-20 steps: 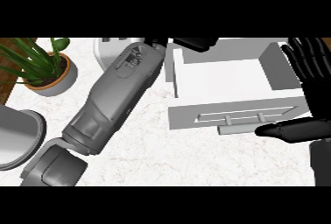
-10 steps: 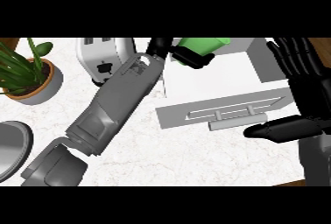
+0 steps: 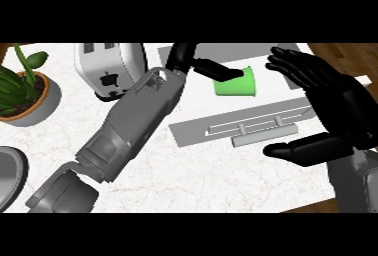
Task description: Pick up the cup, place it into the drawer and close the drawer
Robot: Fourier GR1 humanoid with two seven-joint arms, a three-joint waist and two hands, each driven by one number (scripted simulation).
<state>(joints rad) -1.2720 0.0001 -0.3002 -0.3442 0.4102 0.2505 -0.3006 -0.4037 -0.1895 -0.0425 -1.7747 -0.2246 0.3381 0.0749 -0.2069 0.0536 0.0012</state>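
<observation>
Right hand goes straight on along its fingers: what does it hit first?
Likely nothing: the right hand aims up-left, passing right of the green cup, over the open drawer, toward the view's top edge. Its height above them is unclear.

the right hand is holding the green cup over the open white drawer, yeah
No: the black left hand has let go of the green cup, which lies in the open white drawer. The black right hand is open beside the drawer. The head view shows this.
</observation>
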